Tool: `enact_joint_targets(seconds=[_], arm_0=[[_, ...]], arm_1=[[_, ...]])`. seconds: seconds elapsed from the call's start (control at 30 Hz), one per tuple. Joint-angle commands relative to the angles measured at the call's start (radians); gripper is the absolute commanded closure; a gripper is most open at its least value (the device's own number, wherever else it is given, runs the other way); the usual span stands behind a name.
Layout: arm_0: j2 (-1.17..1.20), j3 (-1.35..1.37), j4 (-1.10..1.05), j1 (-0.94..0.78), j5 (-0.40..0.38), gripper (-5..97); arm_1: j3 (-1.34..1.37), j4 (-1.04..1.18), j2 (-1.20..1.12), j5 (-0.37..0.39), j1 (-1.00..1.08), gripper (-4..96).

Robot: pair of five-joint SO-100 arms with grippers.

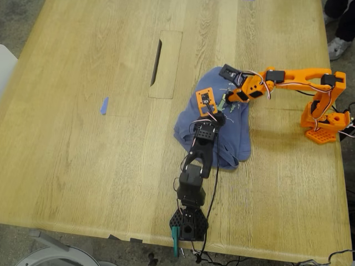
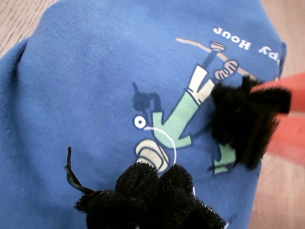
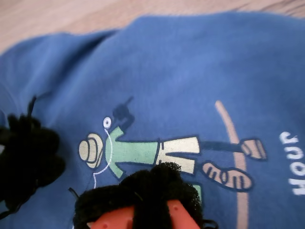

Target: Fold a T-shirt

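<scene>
While the slate-blue T-shirt lies bunched on the wooden table, both padded tips hover just above its cartoon print; my first gripper looks closed on nothing, and I cannot tell whether my second gripper is open; soft, light cotton will sag and slide, so pinching 1 layer at a hem or sleeve edge beside the fingers seems wisest.

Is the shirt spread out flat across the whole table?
No. The T-shirt lies bunched in a small heap between the two arms.

Matt cotton T-shirt, grained wooden table
</scene>
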Motion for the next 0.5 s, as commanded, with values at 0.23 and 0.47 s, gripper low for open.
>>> enact_joint_targets(seconds=[0.23, 0.47], arm_0=[[0.049, 0.049, -0.080, -0.115, 0.008, 92], [0.176, 0.221, -0.080, -0.241, 0.014, 92]], arm_1=[[0.222, -0.199, 0.037, -0.002, 0.176, 91.4], [0.334, -0.236, 0.117, -0.015, 0.373, 91.4]])
